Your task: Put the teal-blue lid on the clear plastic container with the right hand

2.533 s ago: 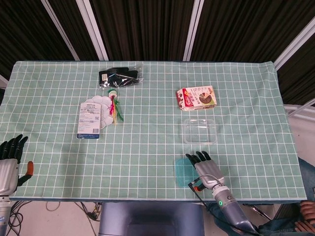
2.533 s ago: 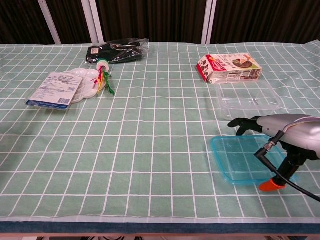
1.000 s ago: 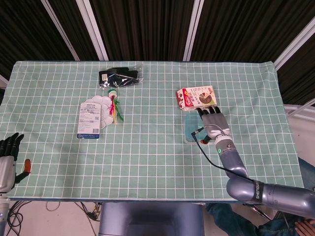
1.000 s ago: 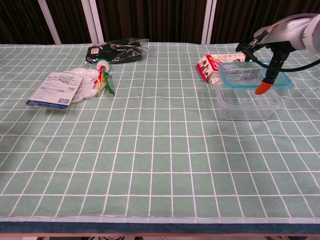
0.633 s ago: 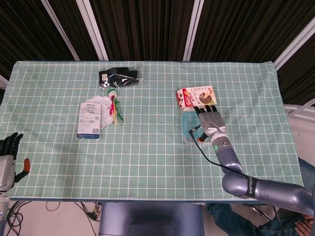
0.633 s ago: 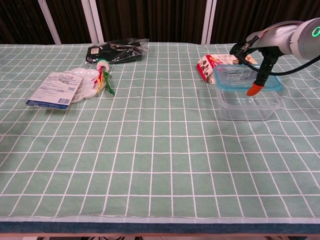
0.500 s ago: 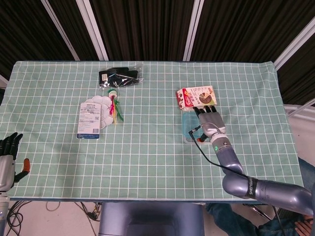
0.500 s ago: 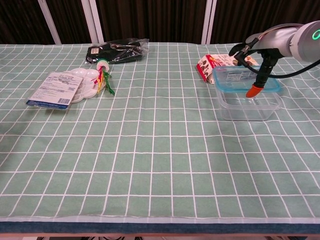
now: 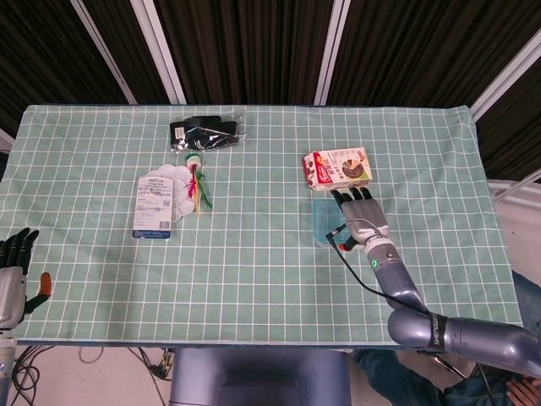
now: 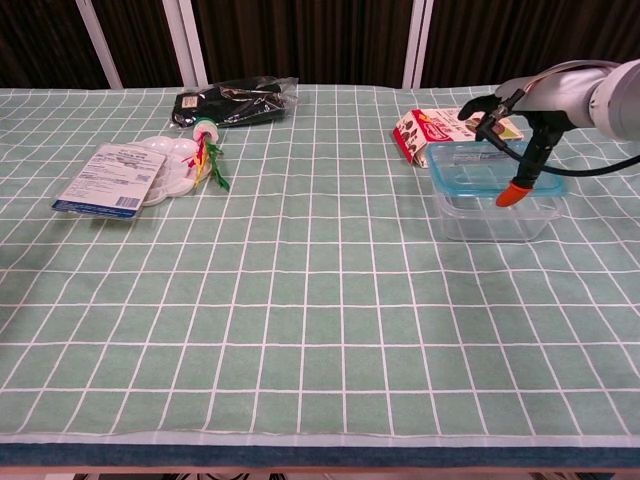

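Note:
The teal-blue lid (image 9: 324, 222) (image 10: 478, 170) is held just above the clear plastic container (image 10: 492, 216), right of centre on the table. My right hand (image 9: 360, 218) (image 10: 522, 112) reaches over the lid's right part and still grips it, its orange-tipped thumb hanging down past the lid's front edge. In the head view the lid and hand cover most of the container. My left hand (image 9: 13, 272) stays off the table's near left corner, fingers apart and holding nothing; the chest view does not show it.
A red and white snack box (image 9: 338, 167) (image 10: 440, 130) lies just behind the container. A black bag (image 9: 203, 133) (image 10: 235, 102) lies at the far left, and nearer sits a white palette with a card (image 9: 159, 201) (image 10: 125, 172) beside a colourful toy (image 9: 197, 182) (image 10: 208, 155).
My right hand lifted the lid from the near table edge, carried it over the container and lowered it. The lid is still just above the container. The left hand barely moved.

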Controlling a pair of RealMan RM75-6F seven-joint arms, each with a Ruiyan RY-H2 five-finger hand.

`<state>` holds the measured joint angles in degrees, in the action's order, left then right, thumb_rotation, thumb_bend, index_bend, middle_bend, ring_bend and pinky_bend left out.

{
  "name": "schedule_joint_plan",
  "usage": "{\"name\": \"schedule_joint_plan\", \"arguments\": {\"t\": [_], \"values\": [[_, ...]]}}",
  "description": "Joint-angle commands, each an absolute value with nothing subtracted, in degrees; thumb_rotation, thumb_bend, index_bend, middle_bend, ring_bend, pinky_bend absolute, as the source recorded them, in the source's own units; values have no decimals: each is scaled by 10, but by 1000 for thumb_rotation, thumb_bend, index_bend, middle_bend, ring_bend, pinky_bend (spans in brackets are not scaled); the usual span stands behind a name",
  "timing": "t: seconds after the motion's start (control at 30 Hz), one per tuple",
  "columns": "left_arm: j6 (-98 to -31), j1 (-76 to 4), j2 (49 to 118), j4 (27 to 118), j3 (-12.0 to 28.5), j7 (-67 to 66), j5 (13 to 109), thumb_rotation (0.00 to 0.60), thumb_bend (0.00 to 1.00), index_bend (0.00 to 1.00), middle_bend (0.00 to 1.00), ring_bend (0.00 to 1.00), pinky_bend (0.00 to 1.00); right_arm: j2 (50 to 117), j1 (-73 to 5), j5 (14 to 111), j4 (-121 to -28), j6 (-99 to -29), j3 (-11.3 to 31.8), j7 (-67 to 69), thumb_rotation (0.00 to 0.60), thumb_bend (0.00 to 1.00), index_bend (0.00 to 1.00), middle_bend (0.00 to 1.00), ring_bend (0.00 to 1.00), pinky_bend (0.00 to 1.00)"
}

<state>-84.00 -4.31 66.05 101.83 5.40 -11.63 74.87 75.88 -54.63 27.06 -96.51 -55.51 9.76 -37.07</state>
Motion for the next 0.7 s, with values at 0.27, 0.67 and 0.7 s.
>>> {"name": "schedule_joint_plan", "arguments": {"t": [0.27,0.67,0.7], "values": [[-840,-44,660,1019,54,-121,745,600,539,28,0,0,0,773,-538,287,-953,-572,81,-368,600,187,0,366,41,0],[-841,-44,661,1019,55,-123,742,600,539,28,0,0,0,785,-529,301,-937,-575,78,-357,600,188,0,366,41,0],[-840,-45,661,1019,55,-123,742,600,539,28,0,0,0,785,-529,301,-937,-574,78,-356,600,187,0,366,41,0]]}}
